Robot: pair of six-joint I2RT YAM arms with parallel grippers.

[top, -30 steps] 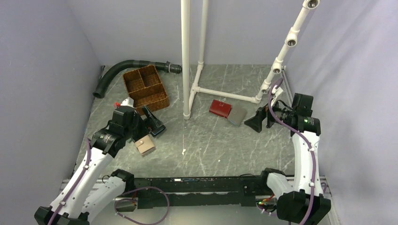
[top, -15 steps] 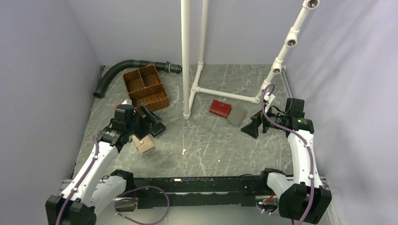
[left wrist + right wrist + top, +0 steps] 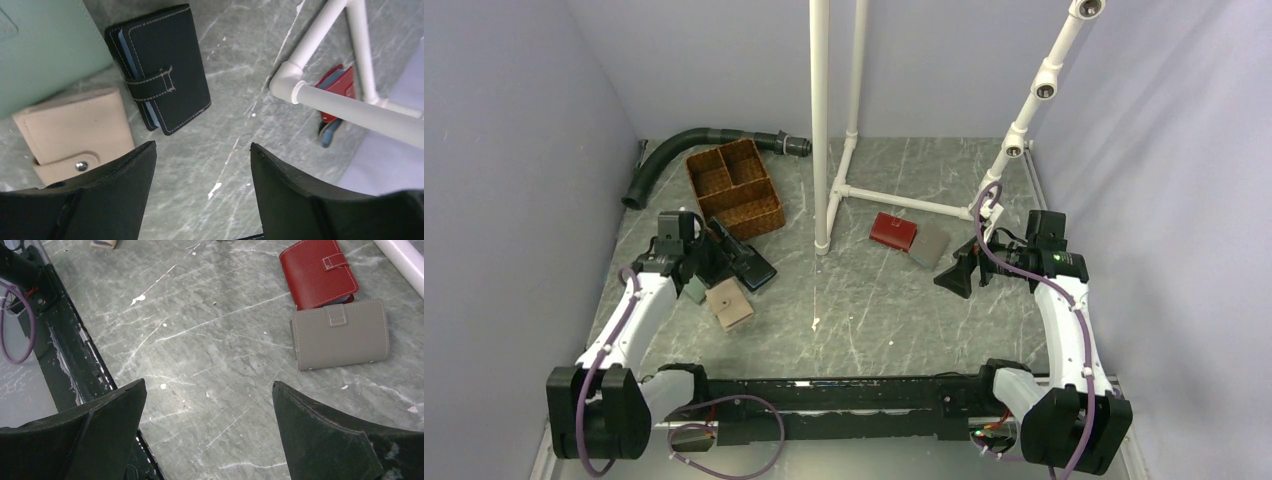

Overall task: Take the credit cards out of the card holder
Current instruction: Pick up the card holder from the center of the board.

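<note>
The card holder [image 3: 160,70] is a black stitched wallet, lying closed with its strap across and blue showing at its edge. In the top view it lies left of centre [image 3: 749,263]. No credit cards show; they are hidden inside. My left gripper [image 3: 202,147] is open over bare table just short of the card holder, holding nothing; from above it sits beside the holder's left end [image 3: 716,255]. My right gripper [image 3: 208,382] is open and empty over bare table, near the grey wallet [image 3: 340,333]; in the top view it stands at the right [image 3: 954,275].
A beige wallet [image 3: 75,132] and a green wallet [image 3: 45,45] lie beside the card holder. A red wallet [image 3: 892,230] and the grey wallet [image 3: 929,245] lie mid-table. A wicker basket [image 3: 734,187], a black hose [image 3: 684,145] and a white pipe frame [image 3: 824,130] stand behind.
My left arm has swung left and back, uncovering the green wallet, and its jaws have narrowed a little. My right gripper has moved left and lower toward the grey wallet.
</note>
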